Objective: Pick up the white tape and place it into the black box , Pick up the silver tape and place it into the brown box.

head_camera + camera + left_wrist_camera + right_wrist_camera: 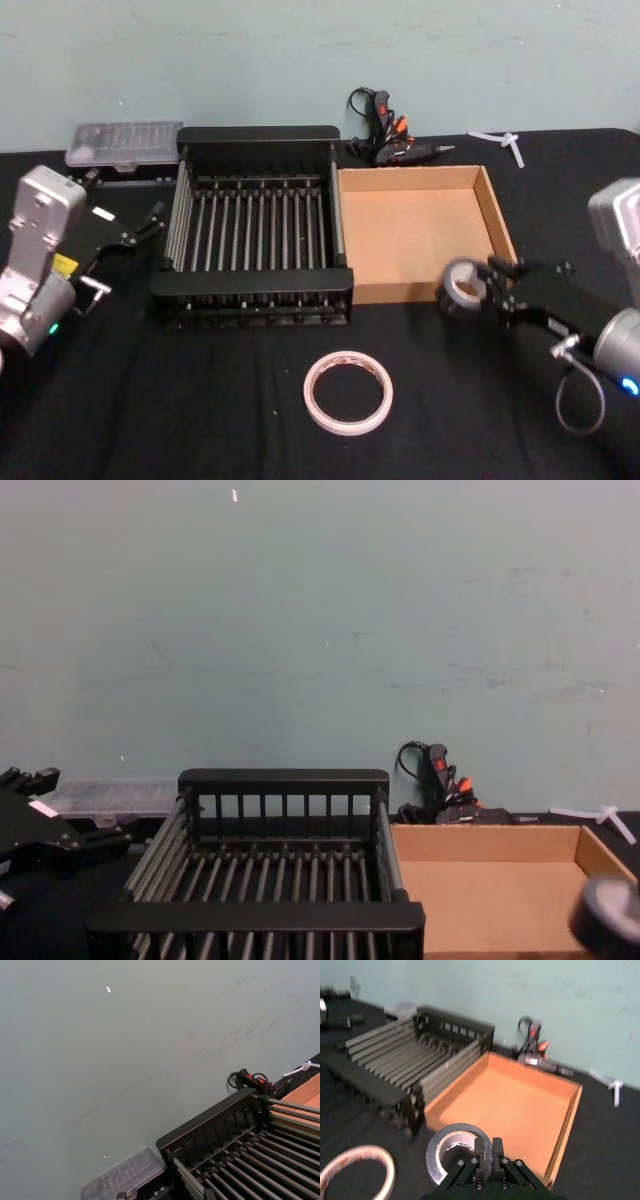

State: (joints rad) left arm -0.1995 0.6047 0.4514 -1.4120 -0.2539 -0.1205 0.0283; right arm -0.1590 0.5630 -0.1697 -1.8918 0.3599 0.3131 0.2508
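One right claw [492,283] gripping silver tape [462,287], no legible writing

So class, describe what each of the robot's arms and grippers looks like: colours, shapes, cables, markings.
Both arms have boxy silver-grey wrist housings with a small blue light. The left gripper is a black linkage with slim fingers, a white label and a yellow sticker. The right gripper is black too, with visible screws and a grey cable loop hanging near its wrist.

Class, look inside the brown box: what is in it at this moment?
The brown box shows only its plain cardboard floor. The silver tape is held in the right pincer at the box's front right corner, hiding a small part of that corner.
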